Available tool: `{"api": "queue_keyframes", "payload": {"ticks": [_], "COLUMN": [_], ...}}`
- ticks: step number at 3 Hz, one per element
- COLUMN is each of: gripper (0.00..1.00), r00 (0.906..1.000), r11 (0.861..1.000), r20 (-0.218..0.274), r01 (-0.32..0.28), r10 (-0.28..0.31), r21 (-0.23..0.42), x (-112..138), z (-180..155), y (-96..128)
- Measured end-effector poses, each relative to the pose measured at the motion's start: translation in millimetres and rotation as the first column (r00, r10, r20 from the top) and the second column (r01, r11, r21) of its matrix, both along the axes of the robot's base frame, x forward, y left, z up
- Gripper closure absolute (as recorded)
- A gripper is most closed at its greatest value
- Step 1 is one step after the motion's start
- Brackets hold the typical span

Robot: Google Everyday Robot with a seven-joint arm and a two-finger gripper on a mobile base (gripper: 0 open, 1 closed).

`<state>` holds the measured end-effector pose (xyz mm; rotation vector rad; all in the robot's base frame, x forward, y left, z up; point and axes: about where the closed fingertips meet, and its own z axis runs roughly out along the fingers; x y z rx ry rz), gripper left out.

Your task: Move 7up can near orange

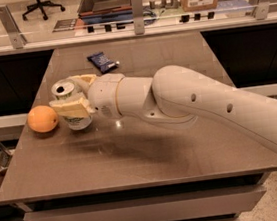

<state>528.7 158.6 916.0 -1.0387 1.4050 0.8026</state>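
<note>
The gripper is opening around the 7up can — upright, at the table's left side — and the orange sits just left of it (nearly touching).

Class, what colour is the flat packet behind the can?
Dark blue packet, clearest in the camera view; the hand is releasing the 7up can.

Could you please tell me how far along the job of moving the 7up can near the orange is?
Done: the 7up can appears to stand upright on the table beside the orange, with a small gap between them. In hand: the tool is opening around the can. Left: finish opening the tool and pull back.
</note>
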Motion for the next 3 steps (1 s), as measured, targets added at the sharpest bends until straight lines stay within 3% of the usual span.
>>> {"api": "queue_keyframes", "payload": {"ticks": [1,2,3], "gripper": [0.13,0.0,0.0], "r00": [1.0,1.0,1.0], "r11": [1.0,1.0,1.0], "r20": [0.001,0.003,0.003], "r01": [-0.003,-0.006,-0.007], "r10": [0.003,0.006,0.007], "r21": [-0.001,-0.001,-0.001], "x": [-1.1,-2.3,-2.3], "z": [0.7,1.4,1.5], "y": [1.8,3.6,3.7]}}
